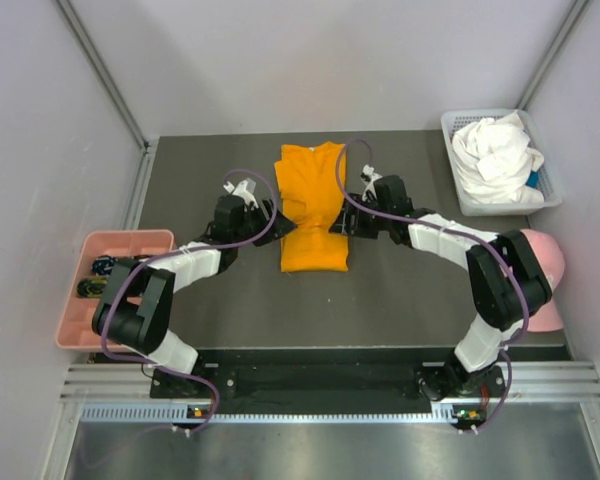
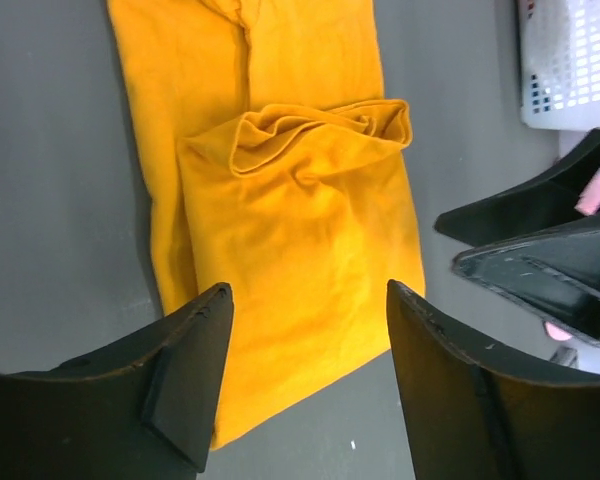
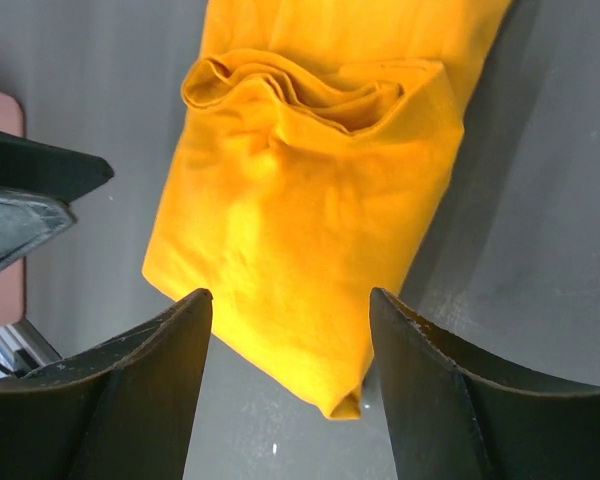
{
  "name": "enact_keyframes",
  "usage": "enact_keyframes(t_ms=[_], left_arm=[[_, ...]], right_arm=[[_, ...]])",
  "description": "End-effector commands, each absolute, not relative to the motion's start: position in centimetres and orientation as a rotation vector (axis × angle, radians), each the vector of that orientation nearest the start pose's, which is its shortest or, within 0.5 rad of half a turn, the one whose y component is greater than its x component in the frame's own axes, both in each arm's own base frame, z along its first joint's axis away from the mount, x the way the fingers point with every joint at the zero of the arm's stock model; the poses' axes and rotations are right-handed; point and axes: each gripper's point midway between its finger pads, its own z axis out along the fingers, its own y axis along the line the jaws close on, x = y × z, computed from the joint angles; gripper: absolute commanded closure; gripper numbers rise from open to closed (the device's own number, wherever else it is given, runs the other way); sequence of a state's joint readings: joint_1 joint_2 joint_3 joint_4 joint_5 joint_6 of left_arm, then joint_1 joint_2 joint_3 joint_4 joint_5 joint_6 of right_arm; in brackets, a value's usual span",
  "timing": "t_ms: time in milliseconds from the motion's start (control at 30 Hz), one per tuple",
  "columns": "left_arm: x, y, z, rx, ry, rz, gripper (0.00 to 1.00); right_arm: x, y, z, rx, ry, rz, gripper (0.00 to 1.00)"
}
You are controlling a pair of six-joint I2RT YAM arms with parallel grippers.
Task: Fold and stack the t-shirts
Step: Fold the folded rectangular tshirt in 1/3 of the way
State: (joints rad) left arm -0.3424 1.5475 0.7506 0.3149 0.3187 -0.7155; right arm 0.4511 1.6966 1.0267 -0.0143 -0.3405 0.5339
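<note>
The orange t-shirt (image 1: 311,205) lies on the dark table, its near half folded up over the rest; it also shows in the left wrist view (image 2: 300,230) and the right wrist view (image 3: 310,190). My left gripper (image 1: 271,217) is open and empty at the shirt's left edge, its midpoint over the fold in its own view (image 2: 310,295). My right gripper (image 1: 342,224) is open and empty at the shirt's right edge, likewise over cloth (image 3: 290,300). The white t-shirt (image 1: 495,153) lies crumpled in the basket (image 1: 458,195) at the back right.
A pink compartment tray (image 1: 130,243) with small items sits at the left edge. A pink cap (image 1: 542,262) lies at the right, behind the right arm. Grey walls enclose the table on three sides.
</note>
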Motion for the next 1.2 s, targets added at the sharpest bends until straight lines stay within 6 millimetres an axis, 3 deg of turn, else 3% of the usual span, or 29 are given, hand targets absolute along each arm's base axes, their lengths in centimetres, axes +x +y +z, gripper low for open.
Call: enact_keyframes(t_ms=[0, 267, 500, 633, 833, 1000, 1167], left_arm=[[37.4, -23.5, 13.5, -0.138, 2.05, -1.085, 0.34], [39.2, -25.5, 13.8, -0.102, 2.021, -1.167, 0.34], [40.8, -27.4, 12.0, -0.099, 2.021, -1.221, 0.34], [41.8, -27.9, 10.0, -0.118, 2.047, -1.219, 0.34], [43.6, -28.4, 9.2, -0.117, 2.034, -1.204, 0.34], [45.5, -28.7, 10.7, -0.11, 1.978, -1.204, 0.34], [47.3, -27.7, 14.2, -0.11, 1.893, -1.177, 0.34]], right_arm=[[36.0, 25.5, 9.7, -0.082, 2.349, 0.86, 0.36], [34.8, 23.8, 8.7, -0.06, 2.39, 0.769, 0.35], [34.3, 22.6, 8.3, -0.052, 2.403, 0.693, 0.35], [34.1, 22.1, 8.3, -0.058, 2.407, 0.667, 0.34], [33.7, 21.7, 8.3, -0.06, 2.41, 0.652, 0.34], [33.4, 21.5, 7.7, -0.054, 2.423, 0.645, 0.34], [32.8, 21.5, 7.1, -0.049, 2.437, 0.654, 0.34]])
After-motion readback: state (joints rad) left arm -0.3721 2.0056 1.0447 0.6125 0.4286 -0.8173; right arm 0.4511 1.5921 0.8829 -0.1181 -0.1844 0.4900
